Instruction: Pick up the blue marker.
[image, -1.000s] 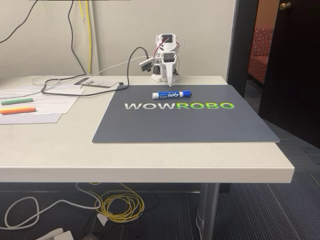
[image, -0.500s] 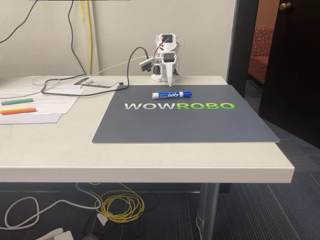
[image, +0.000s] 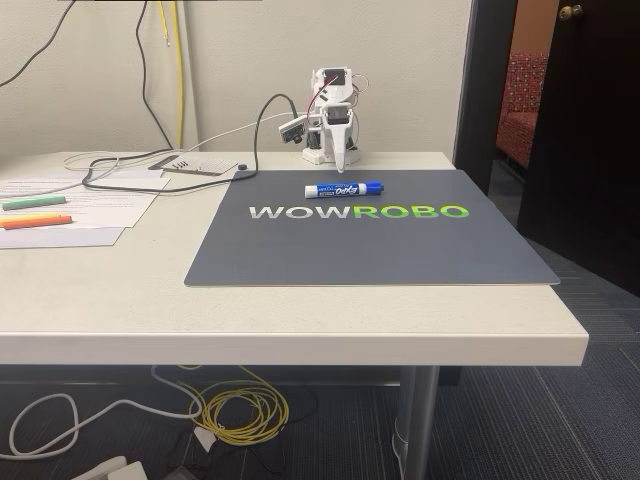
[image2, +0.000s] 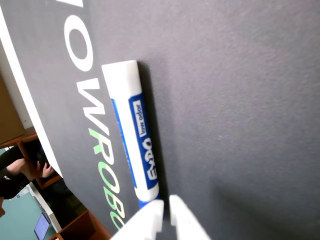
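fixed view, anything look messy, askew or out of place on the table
Nothing stands out. The blue-and-white dry-erase marker lies flat on the dark grey mat, the white gripper just behind it. Green and orange markers rest on papers.

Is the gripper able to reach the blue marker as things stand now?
Probably yes. The gripper hangs just above the blue marker, which lies alone on the grey mat; nothing stands between them.

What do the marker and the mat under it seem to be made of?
The marker looks like smooth plastic: its white barrel has a slight sheen and carries a printed blue label. The mat looks like soft matte rubber or foam, dark grey, lying flat with thin edges and no glare, though its exact material is uncertain.
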